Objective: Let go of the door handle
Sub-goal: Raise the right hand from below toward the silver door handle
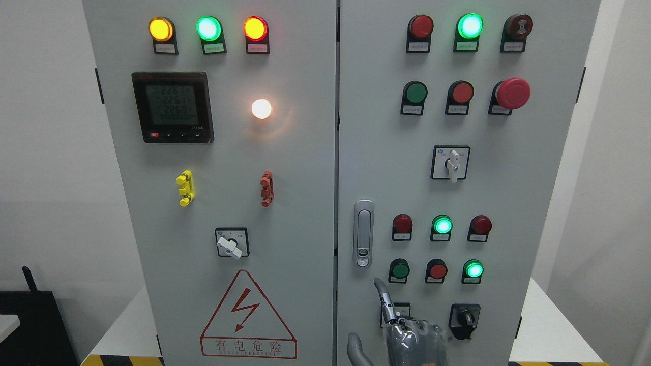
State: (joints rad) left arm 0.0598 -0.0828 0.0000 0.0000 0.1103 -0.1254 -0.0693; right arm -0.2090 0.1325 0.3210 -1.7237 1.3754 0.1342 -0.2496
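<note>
- Head view shows the door handle point(363, 234), a silver lever set flat in its recess on the right door of the cabinet point(539, 203), close to the seam between the two doors.
- Nothing touches the handle; it sits above the hand point(402, 330) and a little to its left, with a clear gap of grey door between them.
- The hand is at the bottom edge, just right of the middle; I cannot see from which side its arm comes in, so I do not call it left or right.
- Its fingers are loose and hold nothing: one finger point(384, 297) points up toward the handle, and the thumb point(357, 351) stands apart at the lower left.
- Right of the hand is a black rotary switch point(464, 320); above it are red and green buttons.
- My judgement: the release looks still to be done, since the hand is not yet at the handle. The finger still has to reach the handle.
</note>
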